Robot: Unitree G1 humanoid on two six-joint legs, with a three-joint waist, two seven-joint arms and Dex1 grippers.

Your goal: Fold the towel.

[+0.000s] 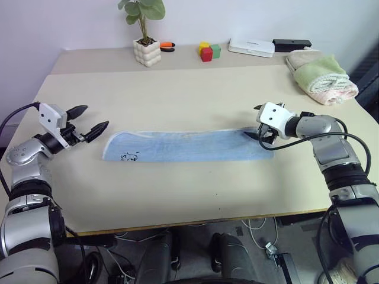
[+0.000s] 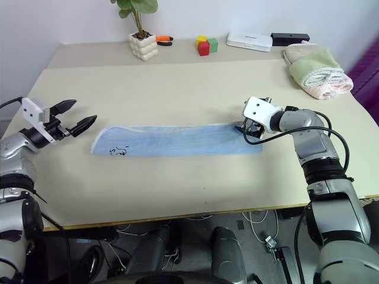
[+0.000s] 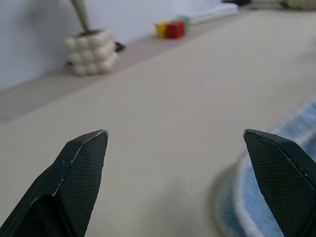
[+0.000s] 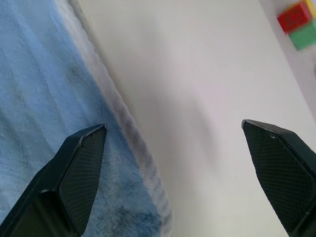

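One small dark printed mark (image 1: 129, 157) on towel (image 1: 189, 147), unreadable

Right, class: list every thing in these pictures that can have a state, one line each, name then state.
towel: folded into a long flat strip on the table, held by neither tool.
left tool: open, empty, just off the towel's left end.
right tool: open, empty, over the towel's right end.
rolled towels: rolled, lying at the table's far right corner.
potted plant: upright at the far edge.
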